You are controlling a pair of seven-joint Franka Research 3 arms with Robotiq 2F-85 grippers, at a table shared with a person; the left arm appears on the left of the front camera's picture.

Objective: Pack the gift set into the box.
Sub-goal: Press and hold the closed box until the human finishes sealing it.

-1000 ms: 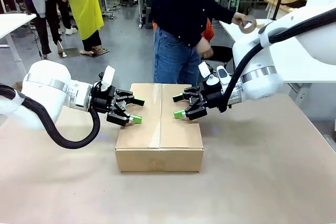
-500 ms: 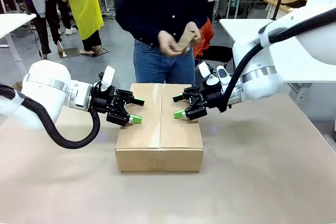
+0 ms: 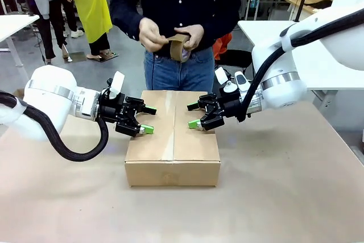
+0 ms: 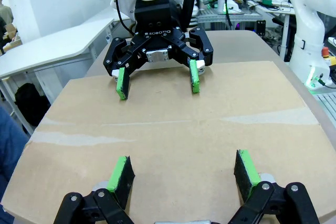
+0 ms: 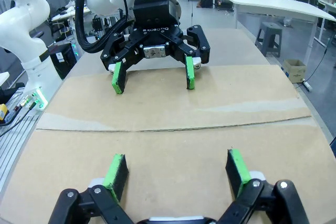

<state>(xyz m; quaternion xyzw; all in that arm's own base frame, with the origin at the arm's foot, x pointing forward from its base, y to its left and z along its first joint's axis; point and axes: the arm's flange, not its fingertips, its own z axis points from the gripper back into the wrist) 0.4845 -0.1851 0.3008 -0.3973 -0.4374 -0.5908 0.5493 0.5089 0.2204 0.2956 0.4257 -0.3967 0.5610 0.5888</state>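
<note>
Brown tape roll at person's waist; white side table right, stool beyond.

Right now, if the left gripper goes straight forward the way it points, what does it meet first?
Most likely the right gripper, which faces it across the closed box. The left gripper points along the box top, open, with nothing between them in its wrist view. How high it hangs above the cardboard is unclear.
</note>
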